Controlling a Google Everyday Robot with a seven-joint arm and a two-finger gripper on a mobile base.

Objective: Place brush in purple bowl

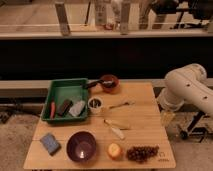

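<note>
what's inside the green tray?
Tray: red tool, black block, grey block. Anything beneath them is hidden. Pincer hangs off the table's right edge.

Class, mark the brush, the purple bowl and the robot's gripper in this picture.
brush (94,84), camera view, on its black handle by the reddish-brown bowl (111,83).
purple bowl (81,144), camera view, on its inner wall.
gripper (167,116), camera view, between its jaws, at the table (145,127)'s right edge.
</note>
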